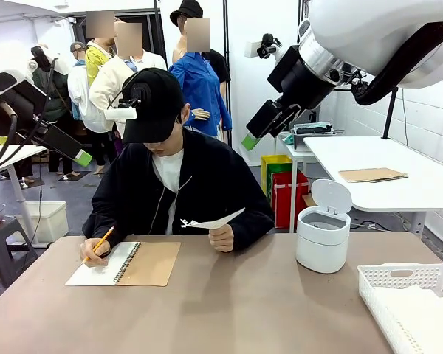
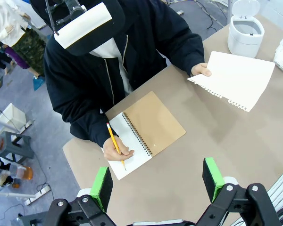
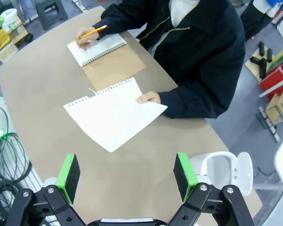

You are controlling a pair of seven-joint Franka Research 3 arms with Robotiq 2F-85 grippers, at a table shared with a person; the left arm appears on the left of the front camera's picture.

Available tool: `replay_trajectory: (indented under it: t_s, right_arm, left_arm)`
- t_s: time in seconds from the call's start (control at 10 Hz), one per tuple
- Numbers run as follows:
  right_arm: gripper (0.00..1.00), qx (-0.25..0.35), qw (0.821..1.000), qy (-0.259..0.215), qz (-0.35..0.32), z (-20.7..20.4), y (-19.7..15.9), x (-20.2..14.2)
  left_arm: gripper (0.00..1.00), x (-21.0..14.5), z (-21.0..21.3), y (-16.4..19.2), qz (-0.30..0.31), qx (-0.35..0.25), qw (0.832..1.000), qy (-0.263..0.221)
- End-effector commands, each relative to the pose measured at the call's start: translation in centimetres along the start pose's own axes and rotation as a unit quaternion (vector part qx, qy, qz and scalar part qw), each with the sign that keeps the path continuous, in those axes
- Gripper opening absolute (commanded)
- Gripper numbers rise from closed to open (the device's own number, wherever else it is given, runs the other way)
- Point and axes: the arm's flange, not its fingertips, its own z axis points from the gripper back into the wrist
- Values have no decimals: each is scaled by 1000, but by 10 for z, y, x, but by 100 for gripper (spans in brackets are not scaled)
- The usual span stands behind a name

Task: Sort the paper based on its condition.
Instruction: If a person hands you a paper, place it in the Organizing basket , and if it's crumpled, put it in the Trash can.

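Both grippers — the left gripper (image 2: pixel 156 181) and the right gripper (image 3: pixel 126 174) — hang high with jaws spread and empty, so sorting looks barely begun: the person's hand (image 3: pixel 148 98) holds out 1 torn-edged sheet of paper (image 3: pixel 113 115) above the table (image 1: pixel 229 310), not yet taken.

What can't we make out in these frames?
- White bin contents: front view, its wall hides the inside.
- Basket: front view, cut off by the right and bottom edges.
- Writing on the notebook page: left wrist view, too small, partly under the hand.
- Sheet condition: creases too fine to judge.
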Motion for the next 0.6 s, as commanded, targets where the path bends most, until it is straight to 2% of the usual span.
replay_trajectory:
  t_s: [0.0, 0.2, 0.5]
  right_arm:
    - [100, 10, 999, 37, -34, -11, -2, -1]
    - [100, 32, 984, 107, -138, -41, -13, -3]
    - [100, 53, 955, 178, -233, -77, -27, -15]
  left_arm:
    - [100, 0, 0, 0, 1, 0, 1000, -1]
    - [100, 0, 0, 0, 1, 0, 1000, -1]
    - [100, 0, 0, 0, 1, 0, 1000, -1]
